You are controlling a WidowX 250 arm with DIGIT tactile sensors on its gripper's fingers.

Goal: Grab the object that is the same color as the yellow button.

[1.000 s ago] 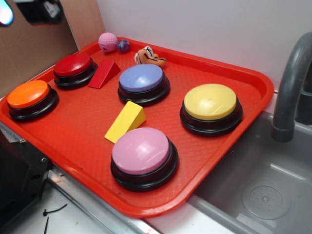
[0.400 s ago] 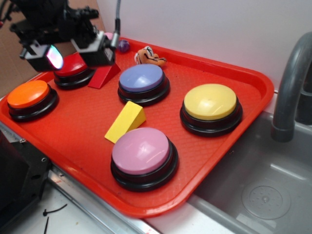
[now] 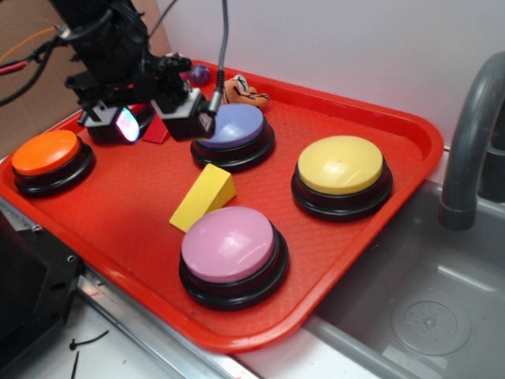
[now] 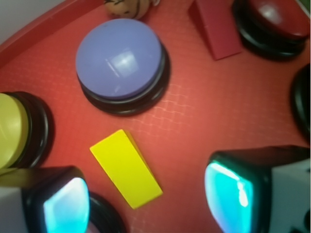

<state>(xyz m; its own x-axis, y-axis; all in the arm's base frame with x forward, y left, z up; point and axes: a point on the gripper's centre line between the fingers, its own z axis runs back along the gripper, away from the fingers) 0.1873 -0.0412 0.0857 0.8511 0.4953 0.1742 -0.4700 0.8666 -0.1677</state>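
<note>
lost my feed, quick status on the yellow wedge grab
Gripper open, empty, above tray. Yellow wedge untouched between purple button and pink button. Nothing blocking it.

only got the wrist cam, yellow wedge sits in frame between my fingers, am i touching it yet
observer: no, the gripper is open and hangs in the air over the back left of the tray, apart from the yellow wedge.
operator: whats the dark thing at my bottom edge, next to the wedge
observer: the black base of a pink button. It stands right beside the wedge, toward the tray's front rim.
</note>
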